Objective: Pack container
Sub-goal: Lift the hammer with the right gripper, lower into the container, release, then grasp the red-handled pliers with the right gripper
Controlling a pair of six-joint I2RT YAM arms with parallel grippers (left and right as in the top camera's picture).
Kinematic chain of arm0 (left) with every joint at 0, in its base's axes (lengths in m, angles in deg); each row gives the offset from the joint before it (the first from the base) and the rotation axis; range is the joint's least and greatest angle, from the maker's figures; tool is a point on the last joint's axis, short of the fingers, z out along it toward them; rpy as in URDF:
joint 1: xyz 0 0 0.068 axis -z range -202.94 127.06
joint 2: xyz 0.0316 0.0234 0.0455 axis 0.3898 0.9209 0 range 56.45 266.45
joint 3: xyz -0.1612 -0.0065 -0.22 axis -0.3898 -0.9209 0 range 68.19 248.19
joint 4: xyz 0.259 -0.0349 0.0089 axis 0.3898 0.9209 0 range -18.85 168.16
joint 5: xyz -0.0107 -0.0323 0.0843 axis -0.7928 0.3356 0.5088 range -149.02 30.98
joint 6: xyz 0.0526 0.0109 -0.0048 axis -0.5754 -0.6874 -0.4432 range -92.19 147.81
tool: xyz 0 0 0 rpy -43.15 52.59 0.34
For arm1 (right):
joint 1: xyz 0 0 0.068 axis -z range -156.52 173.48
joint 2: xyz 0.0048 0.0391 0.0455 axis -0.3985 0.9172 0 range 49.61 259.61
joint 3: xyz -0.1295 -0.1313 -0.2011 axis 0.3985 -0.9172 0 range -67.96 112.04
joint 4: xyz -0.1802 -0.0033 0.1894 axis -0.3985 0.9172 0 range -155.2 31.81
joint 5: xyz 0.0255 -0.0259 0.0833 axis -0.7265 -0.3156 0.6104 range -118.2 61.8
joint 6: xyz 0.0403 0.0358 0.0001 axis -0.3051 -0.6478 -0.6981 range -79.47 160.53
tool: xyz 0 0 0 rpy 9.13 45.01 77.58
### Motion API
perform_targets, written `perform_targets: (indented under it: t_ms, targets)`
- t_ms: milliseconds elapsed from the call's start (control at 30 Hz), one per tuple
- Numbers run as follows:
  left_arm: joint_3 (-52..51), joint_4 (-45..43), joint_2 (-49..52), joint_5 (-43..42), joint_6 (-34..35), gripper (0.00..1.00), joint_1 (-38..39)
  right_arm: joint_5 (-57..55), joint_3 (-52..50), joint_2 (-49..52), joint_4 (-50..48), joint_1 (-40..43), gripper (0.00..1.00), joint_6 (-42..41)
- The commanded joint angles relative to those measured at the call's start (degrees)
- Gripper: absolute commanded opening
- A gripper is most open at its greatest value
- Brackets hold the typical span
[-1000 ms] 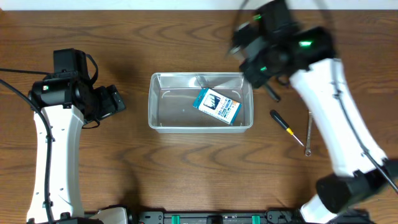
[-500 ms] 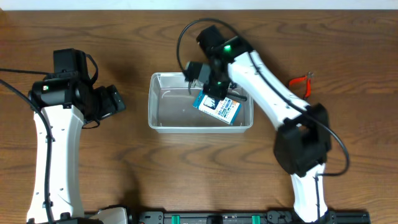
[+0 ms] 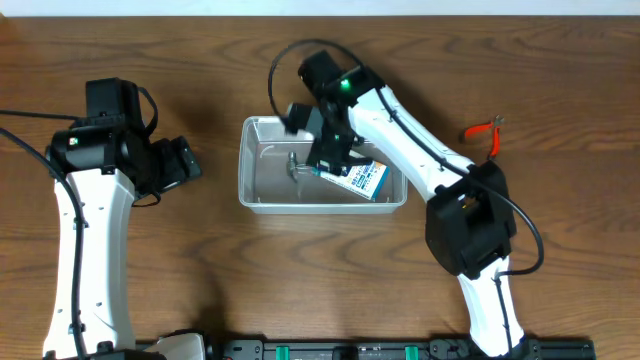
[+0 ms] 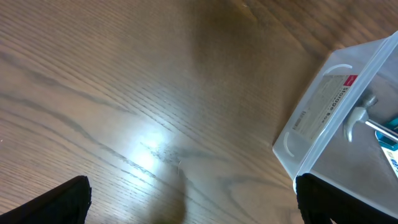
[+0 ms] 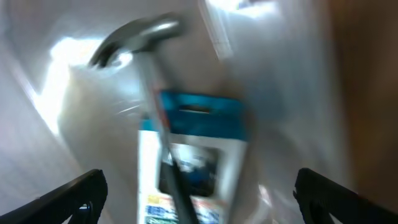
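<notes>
We find the right wrist view smeared by motion, so the hammer (image 5: 140,31) and the blue-and-white box (image 5: 193,155) are only soft shapes (the box's print is unreadable). From overhead, the right arm (image 3: 400,110) covers part of that box and of the rim nearest the bench's far edge. The left wrist view's right edge cuts off the container (image 4: 323,124).

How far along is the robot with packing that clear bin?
Done: the blue-and-white box lies in the container. In hand: a hammer is inside too, under the right gripper, whose fingers look apart. To go: red pliers lie on the table outside it.
</notes>
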Motion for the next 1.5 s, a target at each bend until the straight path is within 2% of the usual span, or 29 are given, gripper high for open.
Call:
perform_targets:
  t_ms: [0, 167, 233, 467, 633, 833, 1067, 1467]
  targets:
    - [0.6, 0.1, -0.1, 0.8, -0.3, 0.98, -0.1, -9.7, 5.9, -4.2, 0.2, 4.5, 0.99, -15.0]
    - [0.6, 0.2, -0.1, 0.8, -0.3, 0.98, -0.1, -11.6, 8.1, -8.5, 1.5, 14.6, 0.99, -31.9]
    - [0.6, 0.2, -0.1, 0.8, -0.3, 0.98, -0.1, -11.1, 8.1, -9.0, 3.5, 19.4, 0.99, -34.8]
    - [0.6, 0.1, -0.1, 0.8, -0.3, 0.98, -0.1, -10.1, 7.4, -6.2, 9.2, 34.1, 0.99, -32.3]
    - [0.6, 0.2, -0.1, 0.8, -0.3, 0.98, -0.1, -7.6, 6.9, -2.6, 9.6, 40.3, 0.96, -29.2]
    - [0.6, 0.1, -0.1, 0.8, -0.2, 0.98, -0.1, -6.7, 2.6, 0.2, 7.5, 43.4, 0.95, -29.0]
    - [0.6, 0.1, -0.1, 0.8, -0.3, 0.98, -0.1, -6.2, -8.1, 0.3, 0.5, 43.4, 0.89, -30.6]
    - [0.6, 0.2, -0.1, 0.8, -0.2, 0.98, -0.1, -6.0, -19.8, 0.3, -9.7, 43.5, 0.88, -31.2]
